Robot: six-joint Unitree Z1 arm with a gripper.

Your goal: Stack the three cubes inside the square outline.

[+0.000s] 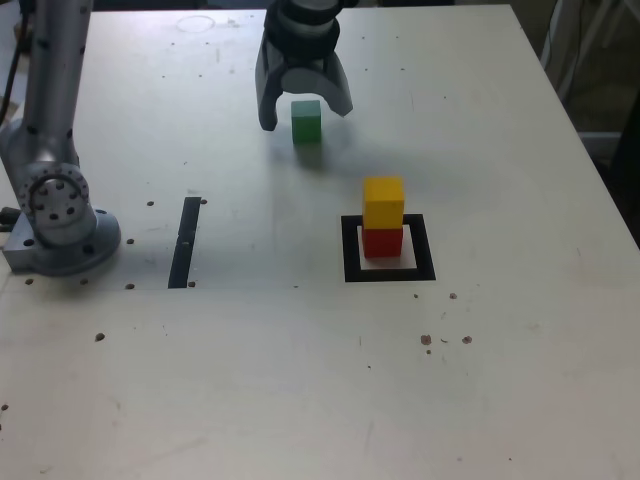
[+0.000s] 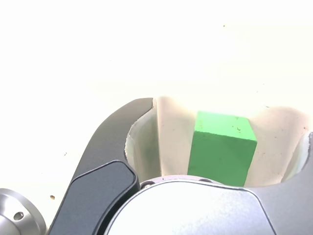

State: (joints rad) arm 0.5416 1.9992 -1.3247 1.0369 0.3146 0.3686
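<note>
Stacking two-thirds done: yellow cube (image 1: 383,201) on red (image 1: 381,242) inside outline (image 1: 349,250); green (image 1: 306,120), at eleven o'clock, sits between open jaws.

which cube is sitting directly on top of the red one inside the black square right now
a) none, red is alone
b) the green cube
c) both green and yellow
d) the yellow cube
d) In the exterior view the yellow cube rests on the red cube within the square outline, while the green cube is apart, between the jaws of the open gripper.
</note>
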